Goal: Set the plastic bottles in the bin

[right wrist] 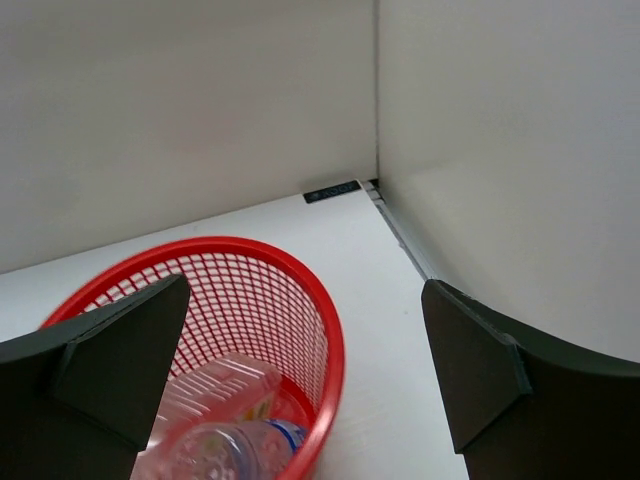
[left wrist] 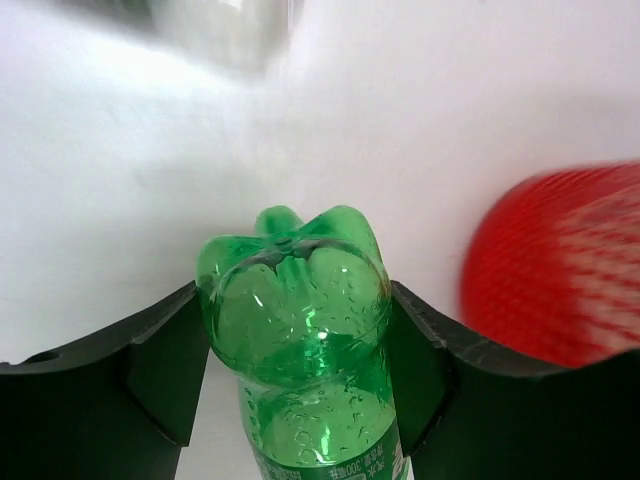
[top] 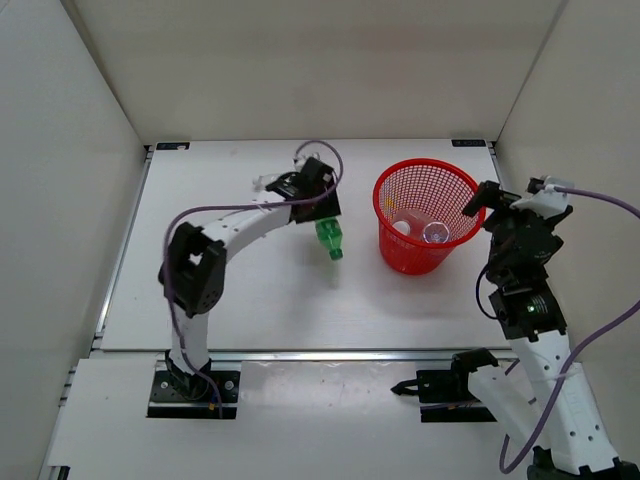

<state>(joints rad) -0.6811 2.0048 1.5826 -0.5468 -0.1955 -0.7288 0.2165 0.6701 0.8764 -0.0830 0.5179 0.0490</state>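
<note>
The white table (top: pixel 250 300) carries the round red plastic mesh bin (top: pixel 395 250), and every place here is given from that bin.

Inside the bin, against its floor, lies a large clear plastic bottle with a pale label (right wrist: pixel 235 385). A smaller clear plastic bottle with a touch of blue on it (right wrist: pixel 215 450) lies on top of it. So at least two bottles count as done. Whether a third is buried under them I cannot tell, as the mesh and the bottles themselves hide the floor.

To the left of the bin, near it but not touching, is the small all-green plastic bottle (left wrist: pixel 295 310). It is clamped just below its lobed base between the fingers of the left gripper (left wrist: pixel 300 360), with its neck hanging down. It looks lifted off the table, so this bottle is picked up but not yet delivered. By my reading, what comes next is to carry it across to the bin's rim and let it go.

The right gripper (right wrist: pixel 300 360) hangs above the bin's right side, jaws spread wide and holding nothing.

Another clear plastic bottle lies outside the bin, partly hidden behind the left gripper.
</note>
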